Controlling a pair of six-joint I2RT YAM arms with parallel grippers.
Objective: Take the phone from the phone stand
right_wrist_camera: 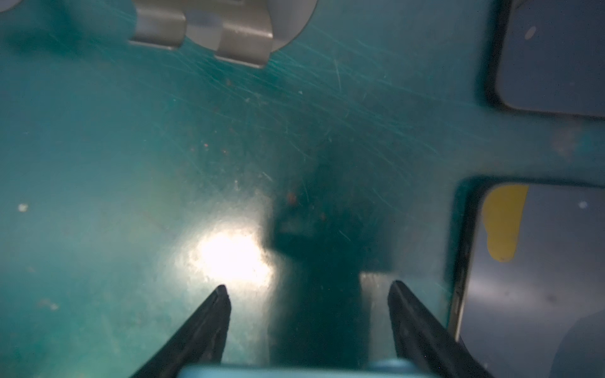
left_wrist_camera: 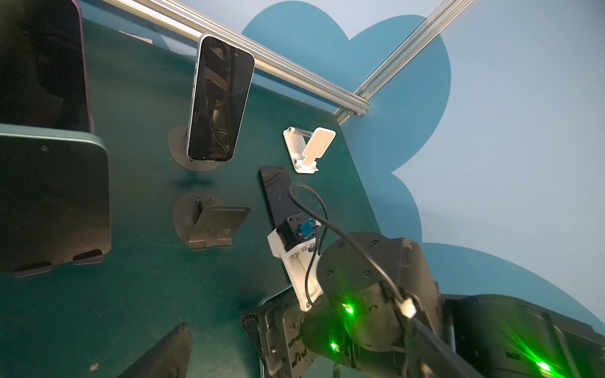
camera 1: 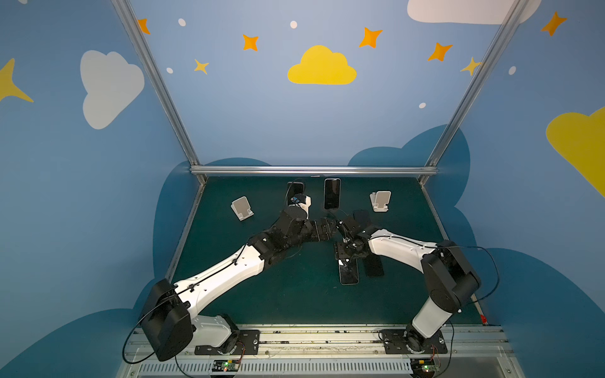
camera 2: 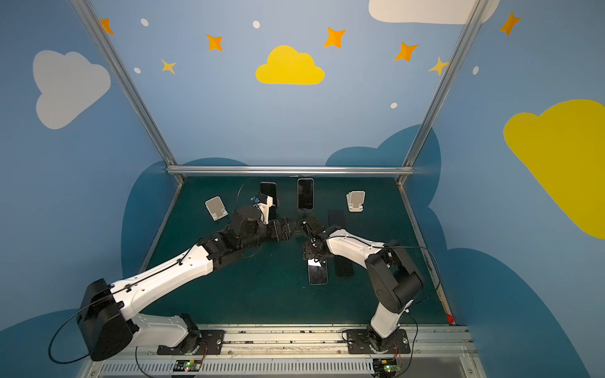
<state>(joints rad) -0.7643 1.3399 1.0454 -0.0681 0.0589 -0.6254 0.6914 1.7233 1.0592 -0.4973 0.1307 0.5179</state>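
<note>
A black-screened phone (camera 1: 332, 193) (camera 2: 305, 193) stands upright at the back middle of the table. In the left wrist view this phone (left_wrist_camera: 221, 98) leans on a dark round-based phone stand (left_wrist_camera: 178, 147). My left gripper (camera 1: 327, 229) reaches to the right at mid-table, well in front of that phone, jaws wide and empty; both fingers show in its wrist view. My right gripper (right_wrist_camera: 309, 291) (camera 1: 343, 257) points down at the green mat, with a phone between its fingers.
A second upright phone (camera 1: 295, 187) stands behind my left wrist. An empty dark stand (left_wrist_camera: 212, 225) sits in front of the phone. White stands (camera 1: 242, 207) (camera 1: 381, 200) flank the back. Phones lie flat (camera 1: 348, 275) (camera 1: 373, 265) (camera 1: 361, 216) around my right gripper.
</note>
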